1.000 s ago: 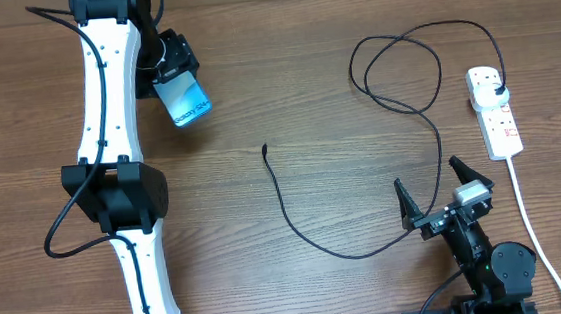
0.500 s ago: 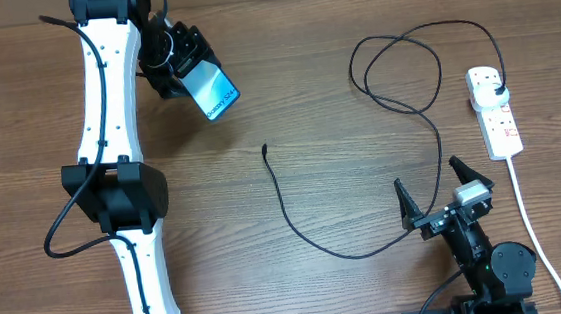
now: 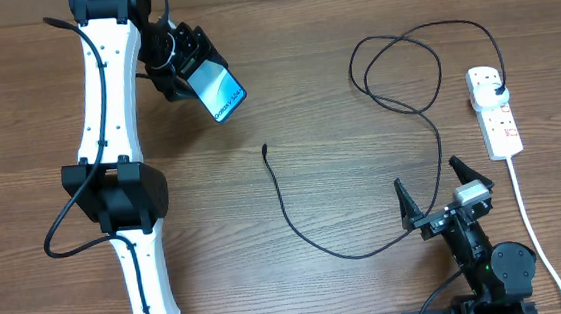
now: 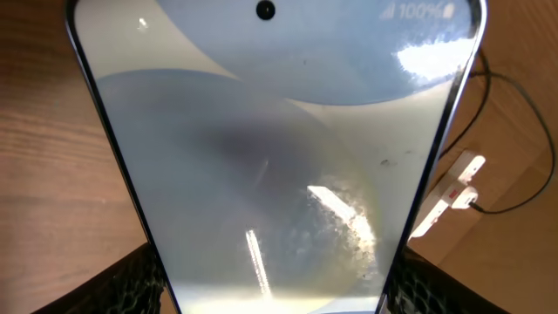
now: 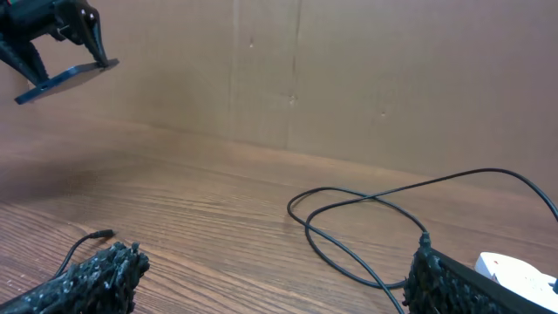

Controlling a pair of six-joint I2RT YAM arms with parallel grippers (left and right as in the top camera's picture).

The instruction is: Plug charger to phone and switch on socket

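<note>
My left gripper (image 3: 192, 72) is shut on the phone (image 3: 218, 94) and holds it above the table's far left, its light-blue screen tilted. In the left wrist view the phone (image 4: 279, 157) fills the frame between the two fingers (image 4: 131, 283). The charger's connector tip (image 3: 264, 148) lies loose mid-table. Its black cable (image 3: 348, 255) curves toward me, then runs up into loops (image 3: 404, 67) and a plug (image 3: 497, 91) seated in the socket (image 3: 496, 120) at the far right. My right gripper (image 3: 436, 195) stands open near the front right, holding nothing, with the cable (image 5: 366, 218) lying ahead of it.
The socket's white cord (image 3: 531, 222) runs down the right side past my right arm. A cardboard wall (image 5: 349, 70) stands behind the table. The left arm's white links (image 3: 109, 140) stretch along the table's left side.
The left gripper has carried the phone to the right and turned it, with less motion in the last half second. The right arm, cable and socket have not moved.
</note>
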